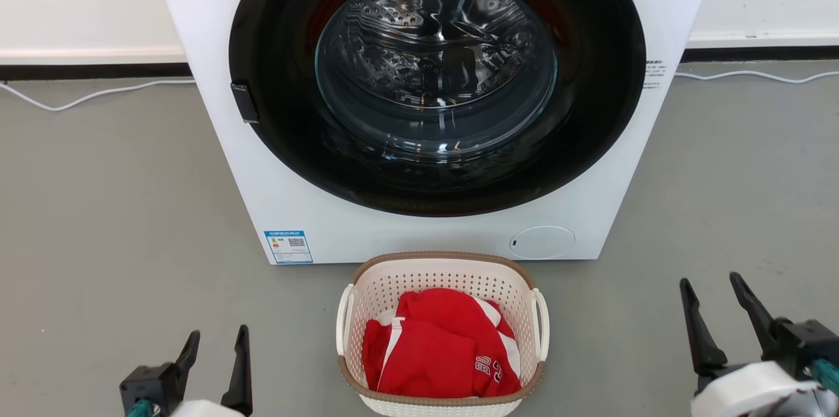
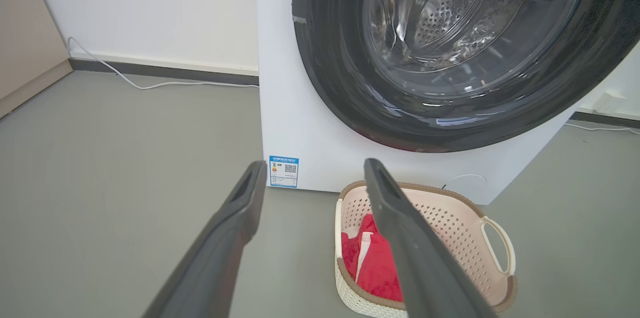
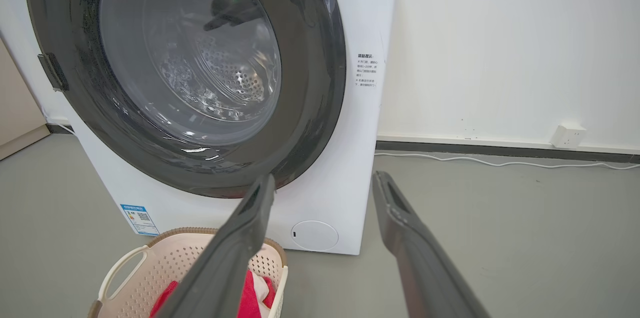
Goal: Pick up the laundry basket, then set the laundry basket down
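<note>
Bare floor (image 1: 131, 207) flanks the laundry basket (image 1: 440, 258); the washing machine (image 1: 275, 200) stands just behind it.

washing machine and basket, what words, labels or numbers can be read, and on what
"BO": white letters, turned sideways, on the red garment in the laundry basket; a second row beside them is cut off by a fold.
Blue-edged sticker with a square code, low on the washing machine: too small to read.
Small dark print right of the door: too small to read.
</note>
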### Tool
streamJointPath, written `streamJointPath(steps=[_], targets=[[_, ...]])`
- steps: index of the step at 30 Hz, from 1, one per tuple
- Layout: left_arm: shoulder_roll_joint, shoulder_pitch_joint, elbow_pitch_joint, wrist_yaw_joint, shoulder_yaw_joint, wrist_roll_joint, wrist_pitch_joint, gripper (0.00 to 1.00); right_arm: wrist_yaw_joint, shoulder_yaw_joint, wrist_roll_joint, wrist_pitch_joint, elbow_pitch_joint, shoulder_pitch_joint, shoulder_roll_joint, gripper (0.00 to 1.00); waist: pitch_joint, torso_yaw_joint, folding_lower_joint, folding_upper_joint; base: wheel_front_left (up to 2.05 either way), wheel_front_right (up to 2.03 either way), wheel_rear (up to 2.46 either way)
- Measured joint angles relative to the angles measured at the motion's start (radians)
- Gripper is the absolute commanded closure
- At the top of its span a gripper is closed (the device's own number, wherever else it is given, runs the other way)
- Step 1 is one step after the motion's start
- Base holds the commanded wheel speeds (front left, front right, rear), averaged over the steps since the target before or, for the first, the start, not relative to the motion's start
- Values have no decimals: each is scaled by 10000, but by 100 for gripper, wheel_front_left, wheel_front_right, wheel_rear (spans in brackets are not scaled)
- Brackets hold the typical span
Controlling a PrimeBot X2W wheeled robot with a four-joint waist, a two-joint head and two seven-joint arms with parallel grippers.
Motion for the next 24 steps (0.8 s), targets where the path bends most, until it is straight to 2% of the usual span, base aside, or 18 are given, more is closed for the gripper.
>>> streamJointPath(steps=[7, 8, 15, 24], targets=[[-29, 492, -541, 132, 109, 12, 0, 0, 0, -278, -50, 0, -211, 583, 303, 0, -207, 4, 1, 0, 0, 0, 0], [-29, 492, -541, 132, 109, 12, 0, 100, 0, -278, -50, 0, -211, 583, 303, 100, -207, 4, 1, 0, 0, 0, 0], [-290, 894, 148, 157, 50, -13, 13, 100, -10, -151, -69, 17, 374, 1027, 809, 100, -248, 5, 0, 0, 0, 0, 0], [-324, 912, 192, 71, 107, -828, 286, 100, -12, -176, 888, 270, 364, 1100, 888, 100, -237, -23, 4, 0, 0, 0, 0]])
